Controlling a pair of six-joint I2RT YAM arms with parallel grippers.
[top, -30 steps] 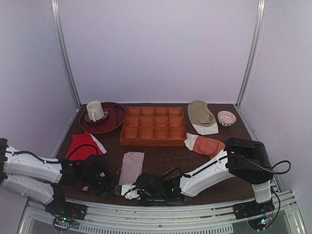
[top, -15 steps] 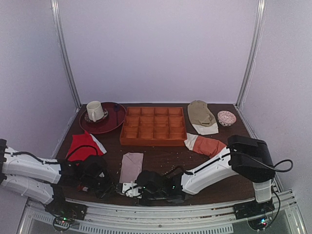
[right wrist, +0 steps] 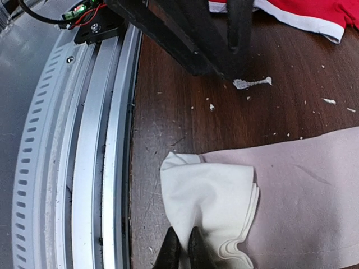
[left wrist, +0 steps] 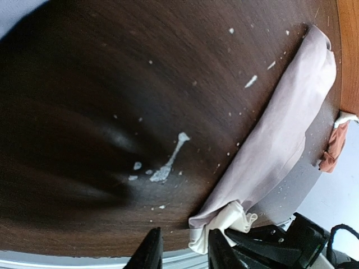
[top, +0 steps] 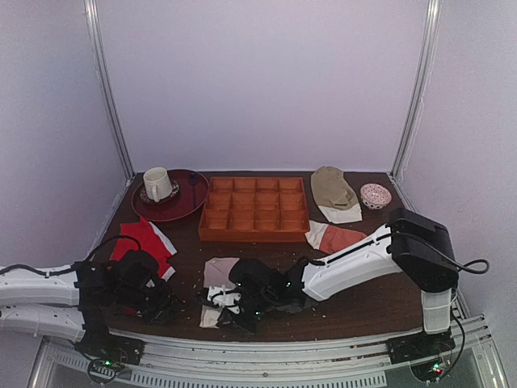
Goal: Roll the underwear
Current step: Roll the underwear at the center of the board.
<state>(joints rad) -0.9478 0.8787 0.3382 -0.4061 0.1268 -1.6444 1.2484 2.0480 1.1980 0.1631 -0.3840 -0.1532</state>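
The underwear (top: 218,273) is a pinkish-beige strip lying near the table's front edge, with its white waistband (top: 212,314) at the near end. My right gripper (top: 229,311) is shut on the waistband; in the right wrist view its tips (right wrist: 180,246) pinch the bunched white band (right wrist: 210,193), which is folded over the pink cloth (right wrist: 314,190). My left gripper (top: 161,301) is open and empty just left of the cloth. In the left wrist view its tips (left wrist: 184,251) sit beside the waistband corner (left wrist: 227,221), with the strip (left wrist: 286,134) running away.
An orange compartment tray (top: 254,208) stands at mid-back, and a red plate (top: 187,202) with a cup is at the back left. A red garment (top: 144,240), an orange-rust garment (top: 339,238), a beige garment (top: 333,190) and a small bowl (top: 375,196) surround them. A metal rail (right wrist: 84,168) lines the near edge.
My right gripper has lifted the waistband end and drawn it away from the table edge, bunching the strip shorter. My left arm has pulled back to the left.
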